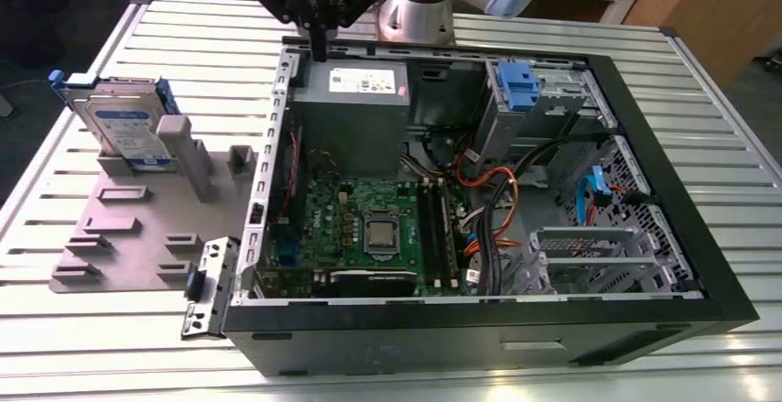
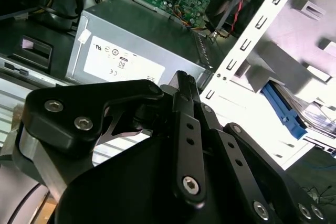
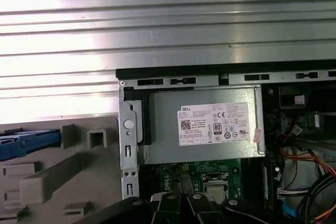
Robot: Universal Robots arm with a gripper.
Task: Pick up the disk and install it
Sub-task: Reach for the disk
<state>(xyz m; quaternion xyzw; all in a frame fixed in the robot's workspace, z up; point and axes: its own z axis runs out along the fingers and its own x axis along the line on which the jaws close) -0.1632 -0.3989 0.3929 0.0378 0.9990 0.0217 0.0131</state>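
disk [image 1: 123,129] stands upright in the grey holder [image 1: 128,237] on the surface, just outside the computer case [image 1: 404,333] on the exterior view's left. the gripper [image 1: 318,47] hangs well apart from it, over the case's rim by the power supply [image 1: 354,100], fingers pressed together, empty. likely risks: a low sweep clips the case wall, or unspread fingers topple the disk.
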